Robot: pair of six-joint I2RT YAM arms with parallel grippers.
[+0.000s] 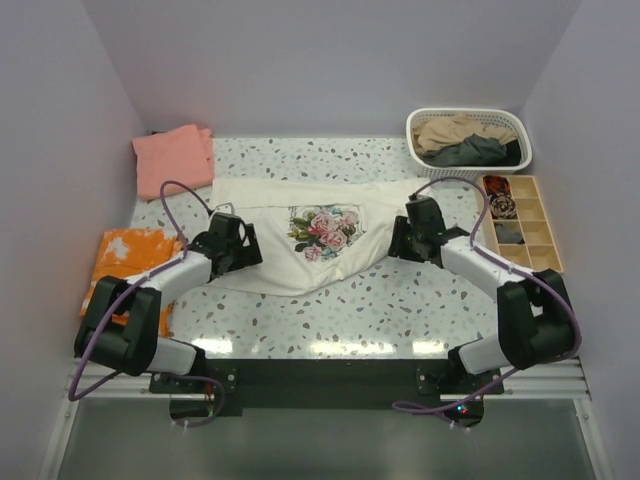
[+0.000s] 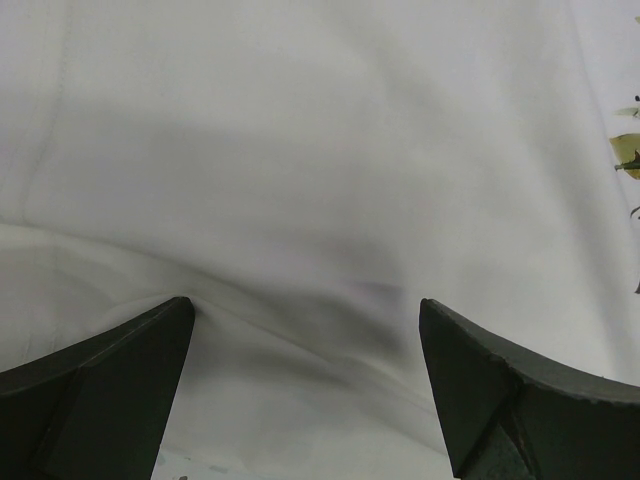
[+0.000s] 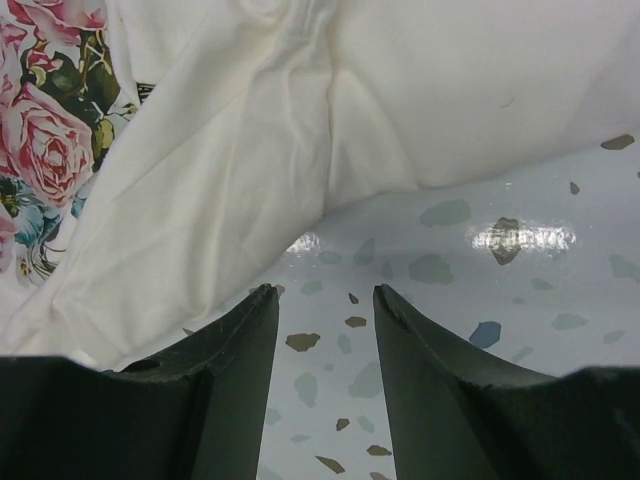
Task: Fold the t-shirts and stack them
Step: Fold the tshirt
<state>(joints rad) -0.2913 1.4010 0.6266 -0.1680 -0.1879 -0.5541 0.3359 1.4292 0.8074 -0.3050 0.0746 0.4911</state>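
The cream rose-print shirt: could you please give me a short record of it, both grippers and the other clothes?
Cream shirt: spread across the table, rose print up
Left gripper: open, over the shirt's cloth
Right gripper: open, empty, over bare table beside the shirt's edge
Pink shirt: folded, far left corner
Basket: far right, holding tan and grey clothes

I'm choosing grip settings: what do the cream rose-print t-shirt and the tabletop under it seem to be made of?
The cream rose-print t-shirt looks like soft, matte cloth, probably cotton: it lies in loose folds and creases. The tabletop looks hard and glossy, a speckled terrazzo-style stone or laminate: light glares off it.
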